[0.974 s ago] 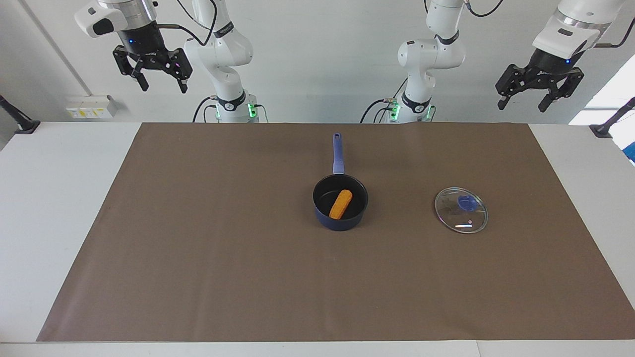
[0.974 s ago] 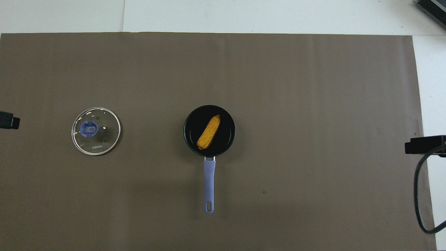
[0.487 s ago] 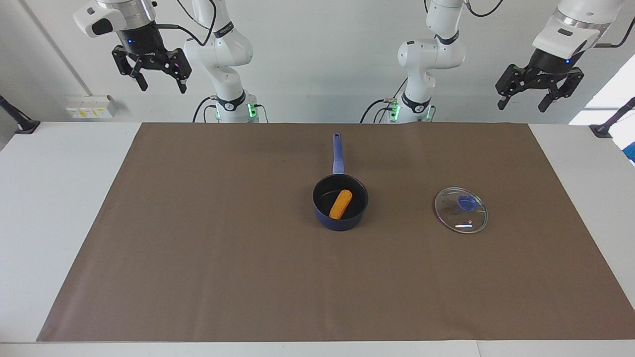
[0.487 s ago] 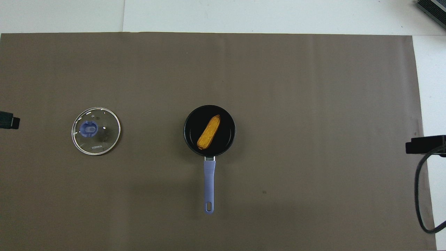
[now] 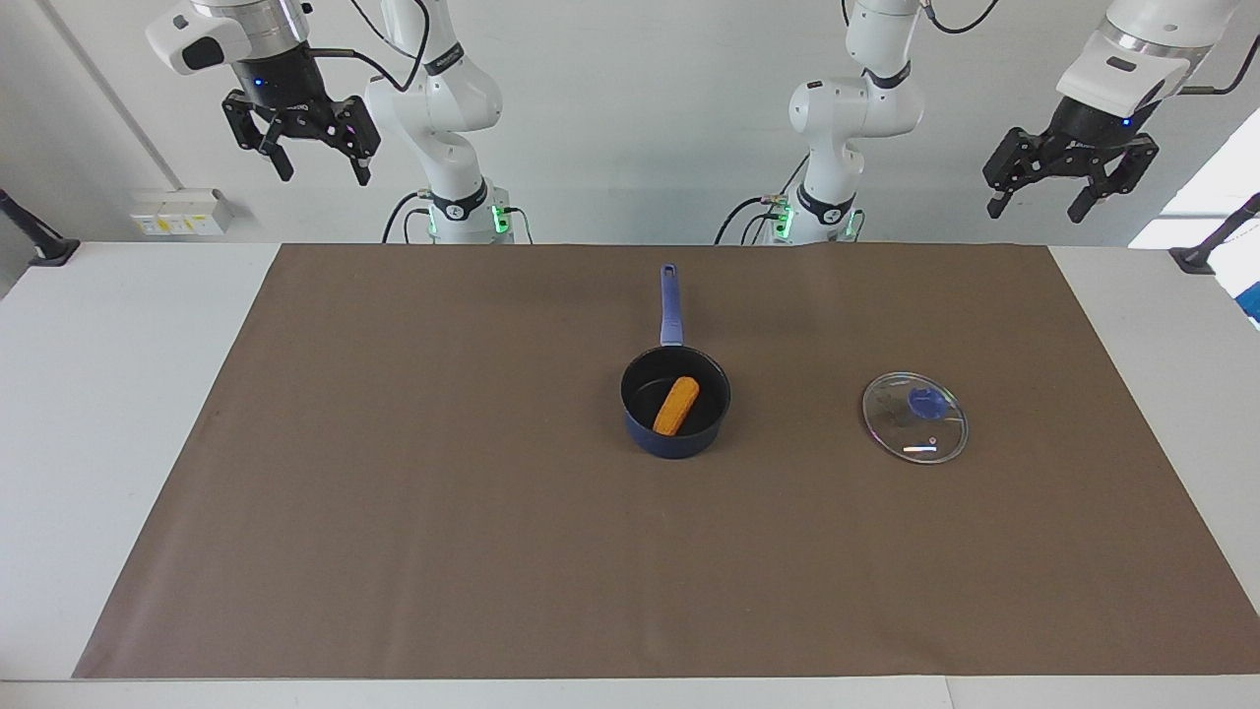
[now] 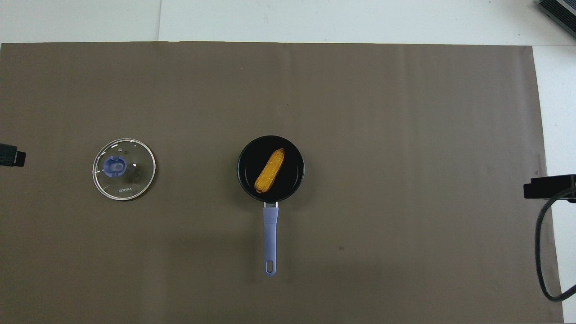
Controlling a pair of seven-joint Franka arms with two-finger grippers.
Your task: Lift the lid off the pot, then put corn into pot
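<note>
Pot (image 5: 675,418) sits mid-desk on the brown mat (image 5: 394,492), uncovered, its long handle pointing toward the robots. Corn (image 5: 676,406) lies inside the pot on the black bottom, slanted, one end against the wall nearer the robots. Lid (image 5: 914,417) rests flat on the mat, well apart from the pot, toward the left arm's end of the desk, blue knob up. In the overhead view the same layout: corn (image 6: 269,170) within the pot (image 6: 271,168), lid (image 6: 124,168) alone on the mat (image 6: 405,135). Left tool (image 5: 1036,205) hangs high at its own end of the desk, fingers apart, holding nothing. Right tool (image 5: 321,170) hangs high at the other end, fingers likewise apart and empty. Both arms wait, raised clear of the desk (image 5: 98,394).
</note>
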